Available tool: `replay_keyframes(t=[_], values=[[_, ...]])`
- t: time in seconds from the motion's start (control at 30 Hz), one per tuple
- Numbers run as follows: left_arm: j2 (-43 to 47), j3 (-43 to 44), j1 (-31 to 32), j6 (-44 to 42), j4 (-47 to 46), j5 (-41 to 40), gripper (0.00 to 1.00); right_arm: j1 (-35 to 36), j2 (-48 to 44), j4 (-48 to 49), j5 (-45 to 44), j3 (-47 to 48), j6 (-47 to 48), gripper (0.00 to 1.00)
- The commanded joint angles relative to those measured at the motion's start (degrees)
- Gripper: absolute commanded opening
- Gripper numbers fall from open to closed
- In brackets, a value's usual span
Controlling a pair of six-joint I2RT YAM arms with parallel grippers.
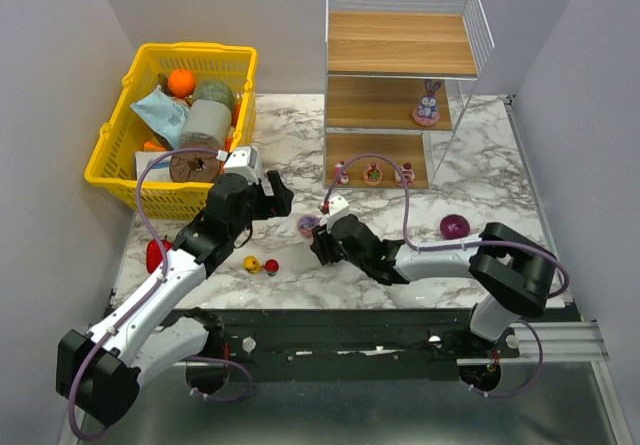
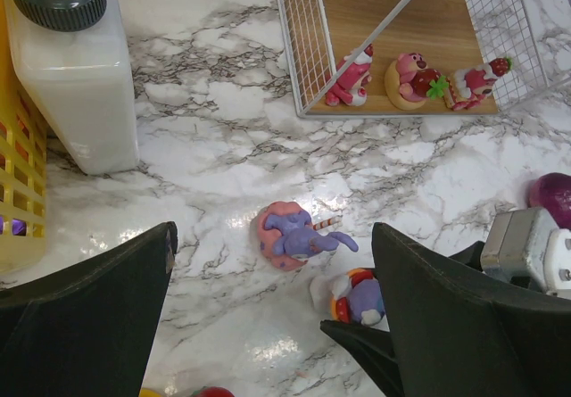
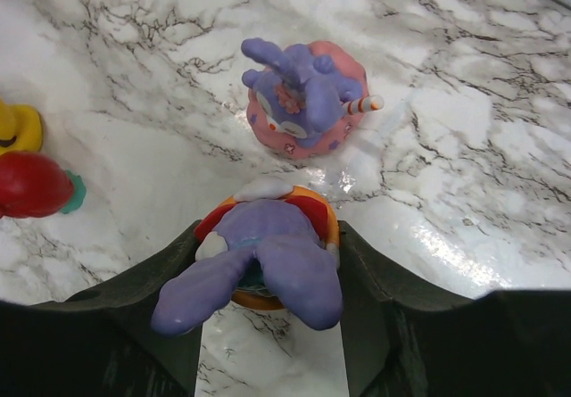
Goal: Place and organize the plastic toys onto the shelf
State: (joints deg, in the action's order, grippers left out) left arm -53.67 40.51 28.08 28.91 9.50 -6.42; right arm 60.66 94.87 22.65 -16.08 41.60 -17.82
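Observation:
A purple bunny toy on a pink base (image 1: pixel 307 226) lies on the marble between both grippers; it also shows in the left wrist view (image 2: pixel 294 236) and the right wrist view (image 3: pixel 303 103). My right gripper (image 1: pixel 322 238) (image 3: pixel 268 233) is shut on a purple bunny toy with an orange-red base (image 3: pixel 268 245) (image 2: pixel 361 297), low over the table. My left gripper (image 1: pixel 279 194) (image 2: pixel 272 263) is open and empty above the pink-based bunny. The shelf (image 1: pixel 400 75) holds one bunny (image 1: pixel 428 105) on its middle board and three pink-red toys (image 2: pixel 412 80) on the bottom board. A yellow toy (image 1: pixel 252 264) and a red toy (image 1: pixel 271 266) lie near the front.
A yellow basket (image 1: pixel 180 125) full of items stands at the back left. A white jug (image 2: pixel 71 67) stands beside it. A purple ball (image 1: pixel 454 227) lies behind the right arm. A red pepper-shaped item (image 1: pixel 157 255) sits by the left arm.

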Motion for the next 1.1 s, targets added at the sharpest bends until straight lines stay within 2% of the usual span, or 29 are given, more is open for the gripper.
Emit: replay_keyframes(t=[0.0,0.3,0.47,0.67,0.8,1.07], values=[[0.76,0.45,-0.92,-0.43,0.26,0.09,0.99,0.42,-6.26,-9.01,-7.38,5.05,-2.56,0.28],[1.72,0.09,-1.0,-0.61,0.61,-0.79,0.99,-1.77,-15.59,-36.25,-16.88,19.99,-3.26,0.32],[1.9,-0.17,-1.09,-0.6,0.87,-1.05,0.99,-10.82,-17.7,-46.8,-14.08,30.35,-4.85,0.33],[1.73,0.18,-1.18,-0.69,0.79,-0.97,0.99,-20.4,-14.11,-53.75,-13.01,42.49,-4.5,0.33],[1.9,0.18,-1.27,-0.78,0.96,-0.97,0.99,-22.87,-11.03,-55.08,-14.07,48.9,-3.45,0.33],[1.82,0.0,-1.36,-0.78,0.87,-0.97,0.99,-25.86,-5.85,-55.7,-14.77,53.84,-2.92,0.34]])
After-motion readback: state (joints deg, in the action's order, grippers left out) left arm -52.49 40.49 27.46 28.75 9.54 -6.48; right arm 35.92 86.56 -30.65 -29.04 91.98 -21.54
